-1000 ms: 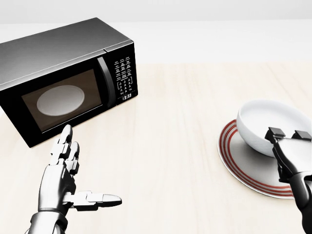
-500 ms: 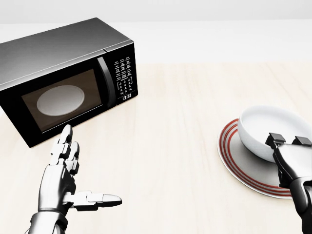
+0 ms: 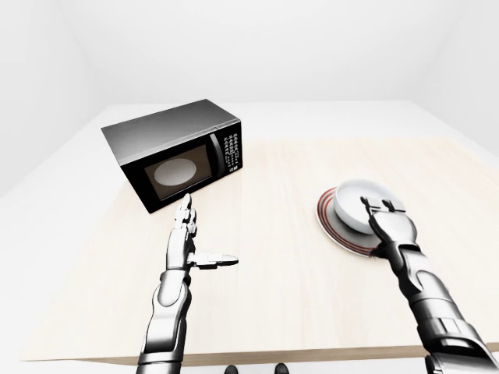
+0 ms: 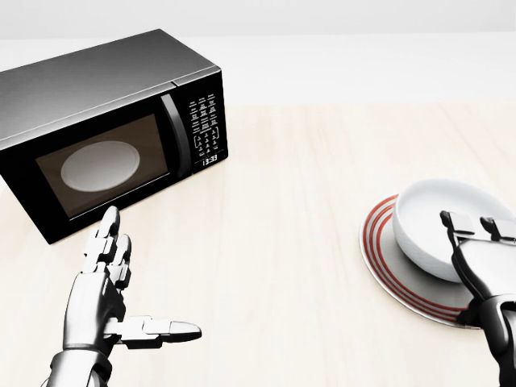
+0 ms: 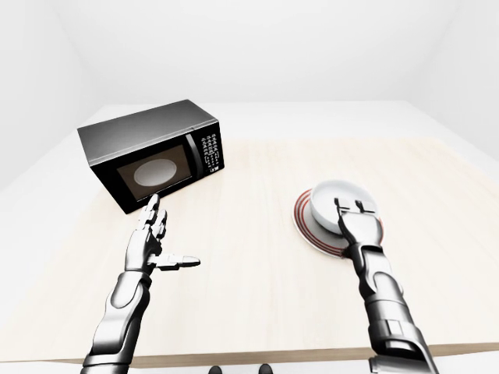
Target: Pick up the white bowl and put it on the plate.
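Nearest the bench's near edge, the left hand (image 4: 109, 302) hovers open over bare wood, fingers straight and thumb stuck out sideways, holding nothing. Toward the bench's right side, the right hand (image 4: 477, 242) sits at the near rim of the white bowl (image 4: 439, 218); its fingertips (image 4: 454, 221) hook over or against the rim, but whether they actually pinch it I cannot tell. The bowl appears to rest on the red-ringed plate (image 4: 395, 270), slightly off-centre toward the far side.

The bowl looks rigid, smooth and glazed: probably light, slippery and chippable, so the rim is the sensible hold, thumb outside and fingers inside.

Farther off, near the left edge, stands a black microwave (image 4: 105, 129), door shut. The bench (image 4: 290, 242) is pale, flat wood grain; the room beyond is plain white.
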